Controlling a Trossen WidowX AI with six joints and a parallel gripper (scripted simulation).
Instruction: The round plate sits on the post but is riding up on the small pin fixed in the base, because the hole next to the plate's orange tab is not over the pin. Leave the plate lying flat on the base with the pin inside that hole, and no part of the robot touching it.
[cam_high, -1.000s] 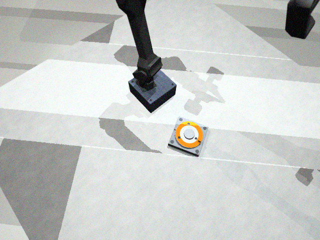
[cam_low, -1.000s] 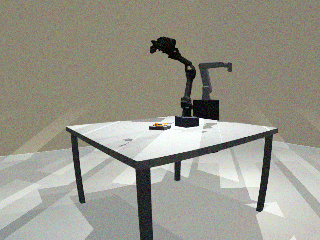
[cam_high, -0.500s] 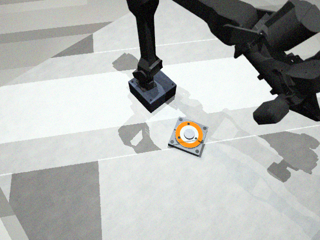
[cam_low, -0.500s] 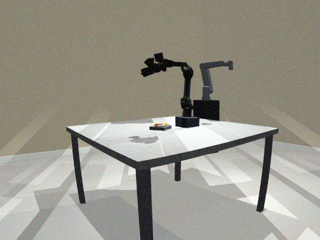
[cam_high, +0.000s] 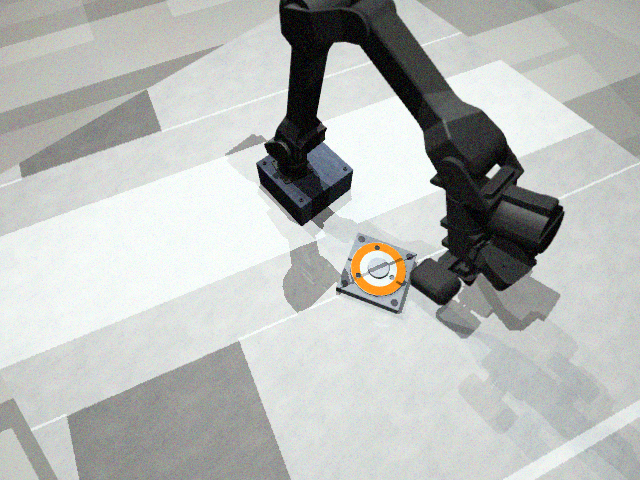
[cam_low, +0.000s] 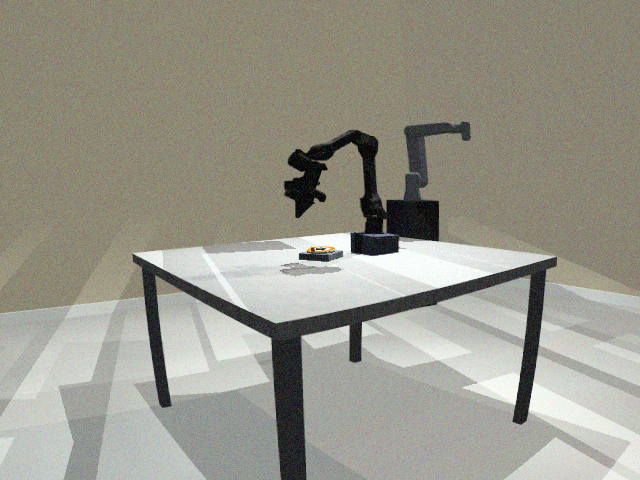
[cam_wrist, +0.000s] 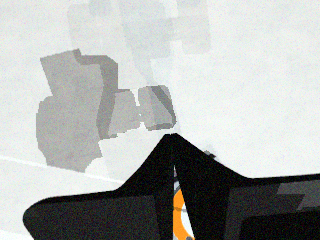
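Claw: your fingers are pressed together, pinching nothing, high above the table and apart from the plate. Round plate: orange, on the grey base, just near-right of the arm's pedestal. Tab direction: cannot tell.

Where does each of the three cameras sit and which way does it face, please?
Top: overhead, tilted down at the table; shows the arm, its mount, the shut gripper beside the plate on its base.
Exterior: off the table, level, facing it across a corner; shows the whole arm, gripper high over the plate.
Wrist: on the arm behind the fingers, facing down; an orange sliver shows between them.
Shared: top and exterior both show plate, base and arm.
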